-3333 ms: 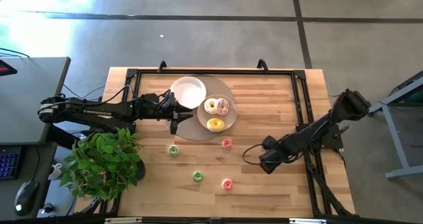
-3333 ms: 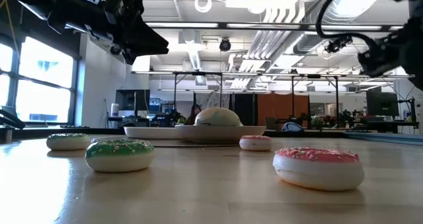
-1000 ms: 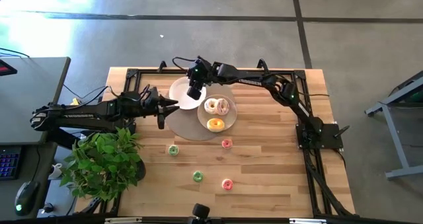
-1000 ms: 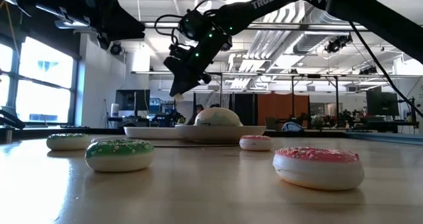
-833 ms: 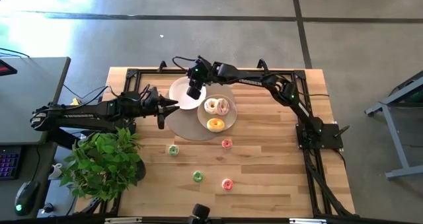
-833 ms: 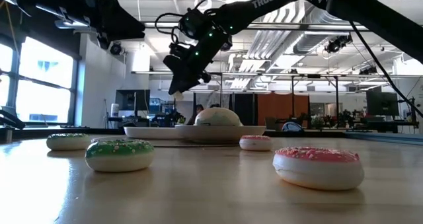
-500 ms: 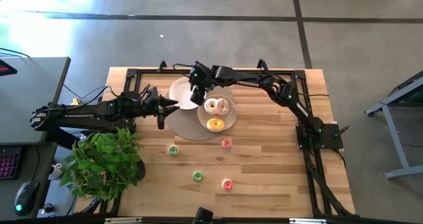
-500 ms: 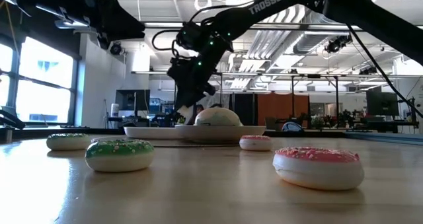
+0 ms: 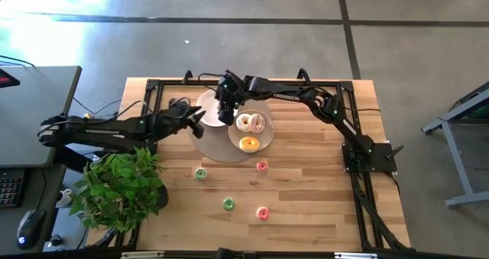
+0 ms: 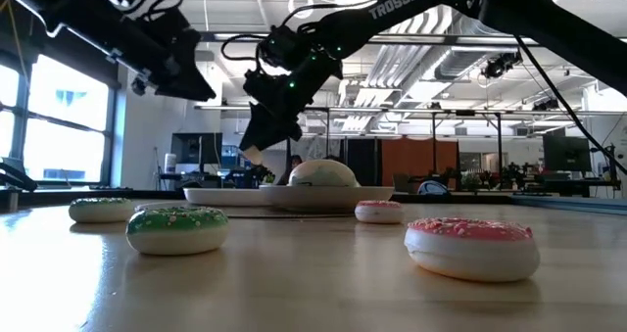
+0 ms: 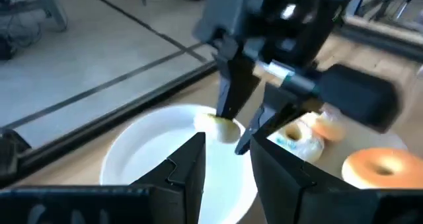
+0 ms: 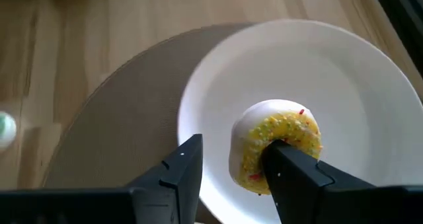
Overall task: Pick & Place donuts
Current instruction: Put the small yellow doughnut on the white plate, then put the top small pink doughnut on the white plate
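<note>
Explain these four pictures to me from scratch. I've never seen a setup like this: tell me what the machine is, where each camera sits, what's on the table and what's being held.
This is a robot with two dark arms at a wooden table, each ending in two fingers. One camera looks straight down, one sits at table-top height, and one rides on each wrist.

On the table: a white plate, a beige plate carrying three toy donuts, four tiny donuts lying loose, and a potted plant.

The right gripper reaches over the white plate, its fingers part open, with a yellow-sprinkled white donut hanging on one finger just above it. The left gripper hangs beside that plate's edge, open and empty.
</note>
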Robot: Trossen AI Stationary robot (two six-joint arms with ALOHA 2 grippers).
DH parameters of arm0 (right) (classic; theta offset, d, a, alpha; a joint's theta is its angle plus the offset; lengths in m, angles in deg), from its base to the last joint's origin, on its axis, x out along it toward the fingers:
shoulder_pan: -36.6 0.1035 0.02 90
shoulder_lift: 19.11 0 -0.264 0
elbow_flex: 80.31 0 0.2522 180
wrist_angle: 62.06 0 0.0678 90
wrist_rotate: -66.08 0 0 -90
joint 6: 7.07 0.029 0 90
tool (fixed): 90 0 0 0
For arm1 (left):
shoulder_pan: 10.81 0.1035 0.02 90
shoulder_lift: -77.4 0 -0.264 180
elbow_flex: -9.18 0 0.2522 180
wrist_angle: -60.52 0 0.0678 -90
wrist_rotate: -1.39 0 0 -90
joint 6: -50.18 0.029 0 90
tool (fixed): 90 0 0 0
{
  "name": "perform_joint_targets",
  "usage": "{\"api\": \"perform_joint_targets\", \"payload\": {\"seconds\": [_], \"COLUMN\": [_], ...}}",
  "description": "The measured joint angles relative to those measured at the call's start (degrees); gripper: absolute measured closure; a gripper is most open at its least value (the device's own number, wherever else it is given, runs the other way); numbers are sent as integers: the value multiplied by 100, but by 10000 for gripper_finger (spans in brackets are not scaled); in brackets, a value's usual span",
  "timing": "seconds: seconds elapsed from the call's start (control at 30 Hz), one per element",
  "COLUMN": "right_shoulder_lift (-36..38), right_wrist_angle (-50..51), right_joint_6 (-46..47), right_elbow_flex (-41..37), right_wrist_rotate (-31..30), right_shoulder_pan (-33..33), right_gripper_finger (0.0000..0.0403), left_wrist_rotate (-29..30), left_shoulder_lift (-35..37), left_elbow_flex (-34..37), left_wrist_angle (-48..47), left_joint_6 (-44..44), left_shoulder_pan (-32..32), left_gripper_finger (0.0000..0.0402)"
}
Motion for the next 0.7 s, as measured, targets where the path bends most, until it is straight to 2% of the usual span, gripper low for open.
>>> {"api": "perform_joint_targets", "payload": {"seconds": [0.2, 0.3, 0.4, 0.57, 0.7], "right_shoulder_lift": [0, 0, 0, 42, 42], "right_wrist_angle": [-159, -139, -108, -188, -60], "right_joint_6": [-1365, -1931, -2274, -2375, -2367], "right_elbow_flex": [0, 0, -11, 2, 2], "right_wrist_rotate": [-14, -76, -544, -1901, -2081], "right_shoulder_pan": [306, 449, 526, 521, 381], "right_gripper_finger": [253, 252, 253, 252, 253], "left_wrist_rotate": [21, -278, -710, -1070, -1091], "left_shoulder_lift": [-1122, -1514, -1811, -2076, -2080], "left_elbow_flex": [7, 7, 7, 7, 7], "left_wrist_angle": [777, 834, 845, 824, 817], "left_joint_6": [29, 19, -67, -145, -194], "left_shoulder_pan": [108, 390, 715, 1169, 1413], "left_gripper_finger": [283, 283, 283, 283, 283]}}
